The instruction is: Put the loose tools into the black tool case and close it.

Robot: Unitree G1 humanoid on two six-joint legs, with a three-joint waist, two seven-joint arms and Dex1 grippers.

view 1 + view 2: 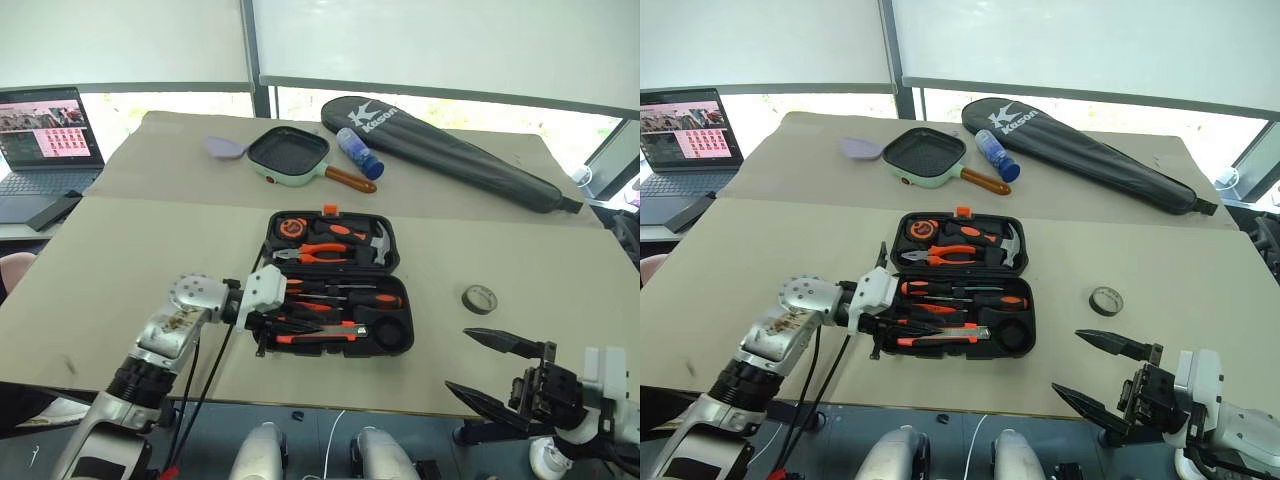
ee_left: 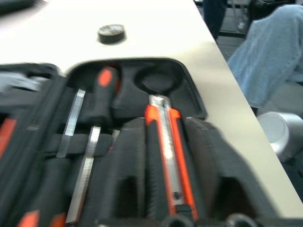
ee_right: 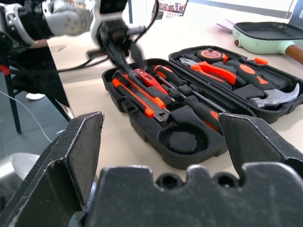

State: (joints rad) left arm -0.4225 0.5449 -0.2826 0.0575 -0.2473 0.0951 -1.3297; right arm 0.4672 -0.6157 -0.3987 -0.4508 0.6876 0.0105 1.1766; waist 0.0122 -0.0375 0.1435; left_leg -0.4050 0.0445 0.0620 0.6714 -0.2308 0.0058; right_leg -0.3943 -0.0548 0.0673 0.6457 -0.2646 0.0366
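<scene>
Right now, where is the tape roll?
In the eye views the tape roll lies on the table, right of the open case and apart from it.

The left arm reaches in from seven o'clock, its wrist bent so the left gripper [image 1: 268,330] points toward three o'clock, fingers a little apart. The right gripper [image 1: 487,368] sits low at five o'clock, pointing toward nine o'clock, its two black fingers [image 1: 507,342] spread wide apart.
</scene>
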